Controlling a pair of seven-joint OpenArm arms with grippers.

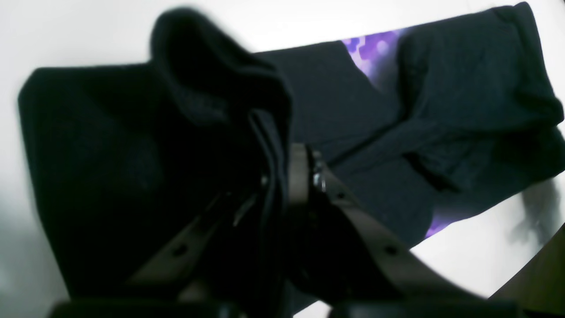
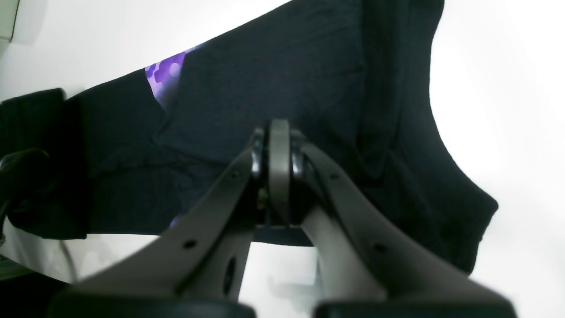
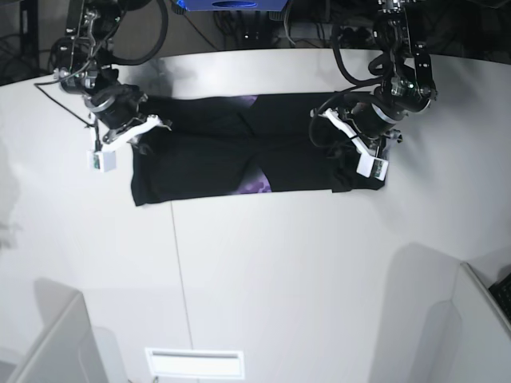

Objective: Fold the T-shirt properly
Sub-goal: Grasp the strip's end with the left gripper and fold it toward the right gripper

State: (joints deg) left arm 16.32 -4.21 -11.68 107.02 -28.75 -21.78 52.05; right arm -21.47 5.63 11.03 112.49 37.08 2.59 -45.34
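The black T-shirt (image 3: 215, 155) lies as a long band across the far part of the white table (image 3: 279, 279). Purple print (image 3: 257, 186) peeks out at its middle. My left gripper (image 1: 282, 176) is shut on a raised fold of the black cloth (image 1: 212, 66) at the shirt's right end in the base view, where the left gripper (image 3: 351, 148) hangs just over it. My right gripper (image 2: 279, 145) is shut over the shirt (image 2: 273, 79). In the base view the right gripper (image 3: 142, 128) sits at the shirt's left end. Whether it pinches cloth does not show.
Grey panels stand at the near left (image 3: 48, 343) and near right (image 3: 479, 319) corners. A white slot (image 3: 194, 363) sits at the table's front edge. Cables and a blue device (image 3: 231, 6) crowd the back edge.
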